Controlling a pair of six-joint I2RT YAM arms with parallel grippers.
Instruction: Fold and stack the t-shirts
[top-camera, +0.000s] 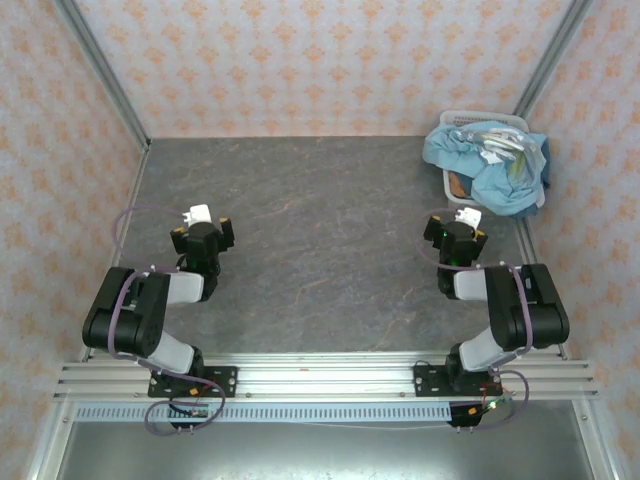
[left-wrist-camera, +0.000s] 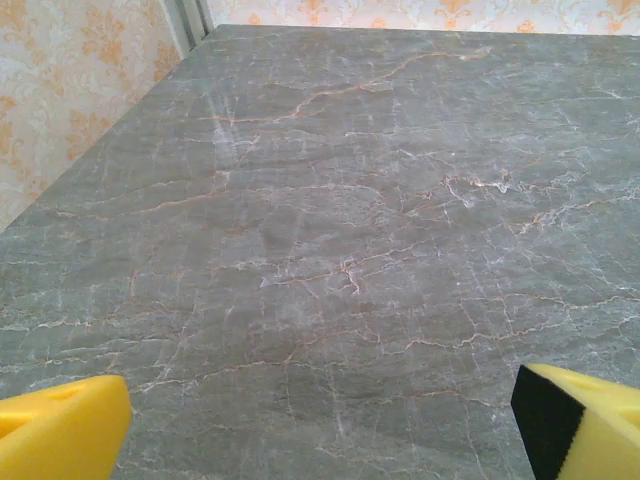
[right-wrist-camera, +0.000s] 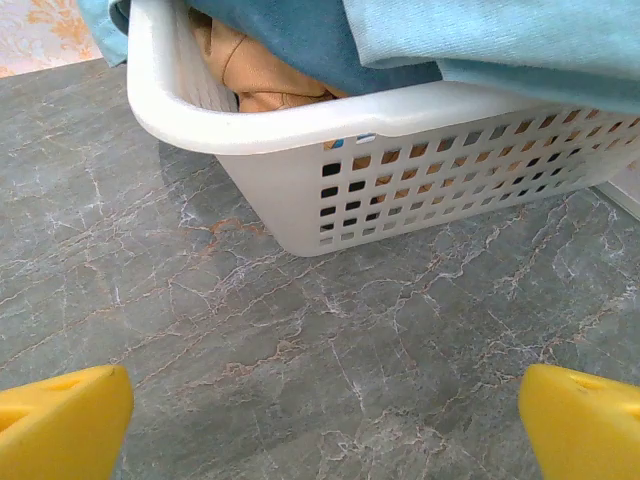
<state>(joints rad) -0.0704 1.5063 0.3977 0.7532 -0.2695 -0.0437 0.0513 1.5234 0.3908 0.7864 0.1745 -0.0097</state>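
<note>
Grey marbled tabletop (top-camera: 320, 230) sits between patterned walls. Heaped in the white basket (right-wrist-camera: 400, 110) at its far right corner are the t-shirts: a light blue one (top-camera: 470, 155) spilling over the rim and a darker blue one (right-wrist-camera: 290, 35) beneath it, beside something tan (right-wrist-camera: 255, 75). The right jaws stand wide and empty, near the basket. The left jaws, equally wide, hang over bare tabletop well apart.

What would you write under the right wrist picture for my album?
Open yellow-tipped right hand faces a white slatted plastic basket heaped with blue cloth t-shirts on a grey marble table.
</note>
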